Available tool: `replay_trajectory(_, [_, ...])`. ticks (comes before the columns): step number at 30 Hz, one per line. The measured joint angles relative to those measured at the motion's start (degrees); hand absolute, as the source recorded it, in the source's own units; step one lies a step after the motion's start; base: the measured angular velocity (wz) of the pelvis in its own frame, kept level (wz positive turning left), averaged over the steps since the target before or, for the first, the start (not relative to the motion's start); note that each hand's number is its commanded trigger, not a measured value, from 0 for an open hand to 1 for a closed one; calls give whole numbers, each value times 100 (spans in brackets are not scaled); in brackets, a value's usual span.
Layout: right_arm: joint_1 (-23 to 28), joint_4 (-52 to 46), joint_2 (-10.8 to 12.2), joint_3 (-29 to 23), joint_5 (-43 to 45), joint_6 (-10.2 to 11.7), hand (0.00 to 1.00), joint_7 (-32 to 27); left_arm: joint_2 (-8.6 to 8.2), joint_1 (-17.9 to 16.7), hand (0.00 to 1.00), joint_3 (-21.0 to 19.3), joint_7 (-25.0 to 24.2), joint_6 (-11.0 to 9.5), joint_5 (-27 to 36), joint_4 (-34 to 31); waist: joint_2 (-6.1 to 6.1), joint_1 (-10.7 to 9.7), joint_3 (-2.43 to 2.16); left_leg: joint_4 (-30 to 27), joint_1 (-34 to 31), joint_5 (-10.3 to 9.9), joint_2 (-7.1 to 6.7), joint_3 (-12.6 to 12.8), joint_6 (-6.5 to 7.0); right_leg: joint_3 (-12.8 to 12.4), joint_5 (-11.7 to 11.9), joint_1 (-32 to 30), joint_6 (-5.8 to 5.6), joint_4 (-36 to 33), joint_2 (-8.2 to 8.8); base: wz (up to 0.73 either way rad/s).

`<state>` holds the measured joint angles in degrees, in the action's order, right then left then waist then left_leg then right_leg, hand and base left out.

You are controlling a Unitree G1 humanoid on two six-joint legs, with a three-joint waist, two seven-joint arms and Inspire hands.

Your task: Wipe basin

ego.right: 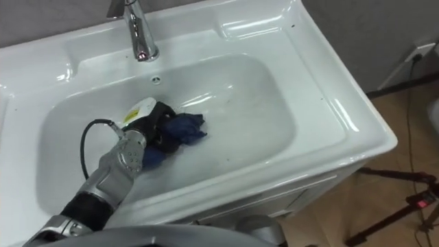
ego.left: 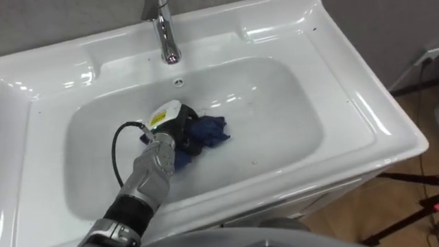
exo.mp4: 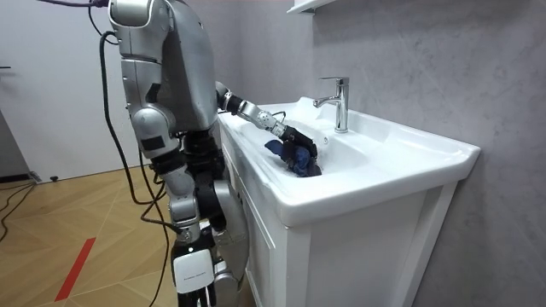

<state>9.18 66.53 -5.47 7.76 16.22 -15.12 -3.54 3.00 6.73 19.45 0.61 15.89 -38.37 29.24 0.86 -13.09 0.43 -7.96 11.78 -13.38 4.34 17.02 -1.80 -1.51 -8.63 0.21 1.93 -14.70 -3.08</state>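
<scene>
A dark blue cloth [ego.left: 208, 132] lies bunched on the bottom of the white basin [ego.left: 295, 116], left of its middle. My left hand [ego.left: 167, 139] reaches in from the lower left and rests on the cloth's left part, fingers curled into the fabric. The room view has me standing at the basin's front, with the left hand [exo.mp4: 293, 136] down in the bowl on the cloth [exo.mp4: 300, 160]. My right arm hangs bent at my side there.
A chrome faucet [ego.left: 164, 34] stands at the back rim, with the overflow hole [ego.left: 178, 81] just below it. The basin tops a white cabinet [exo.mp4: 341, 256] against a grey wall. Wood floor and dark stand legs [ego.left: 411, 206] lie to the right.
</scene>
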Motion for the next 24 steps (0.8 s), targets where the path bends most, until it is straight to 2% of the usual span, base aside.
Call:
replay_trajectory(6, [167, 27, 1, -22, -7, 3, 0, 66, 27, 36, 100, 44, -16, 8, 415, -33, 33, -400, 5, -22, 118, 0, -8, 27, 0, -99, -9, 98, -16, 120, 4, -7])
replay_trajectory(12, [280, 90, 0, -19, -32, 2, 0, 239, 30, 106, 100, 115, 118, 8, 979, 19, 73, -583, 32, -24, 140, 0, -1, 41, 0, -164, -9, 107, -17, 112, 8, -2])
replay_trajectory(17, [240, 159, -9, -22, -13, 13, 0, 294, -48, 361, 100, 111, 148, -35, 1194, 298, 98, -597, 56, -30, 151, 0, 4, 98, 0, -225, 1, 90, -23, 89, -13, -4])
replay_trajectory(19, [212, 163, -47, -29, -11, 12, 0, 294, -28, 519, 100, 106, 148, -73, 1199, 474, 145, -599, 88, -7, 169, -5, 5, 156, 5, -279, 23, 88, -36, 77, -32, -13])
replay_trajectory(21, [225, 117, -68, -59, -11, 11, 0, 293, -22, 591, 100, 86, 148, -81, 1192, 470, 197, -613, 96, 62, 173, -53, 18, 160, -5, -310, 39, 50, -35, 61, -99, -11])
replay_trajectory(24, [293, 88, -66, -144, -18, 8, 0, 295, 7, 756, 100, 77, 149, -85, 1190, 444, 215, -617, 86, 55, 129, -67, 16, 181, -4, -360, 42, 1, -31, -11, -114, -8])
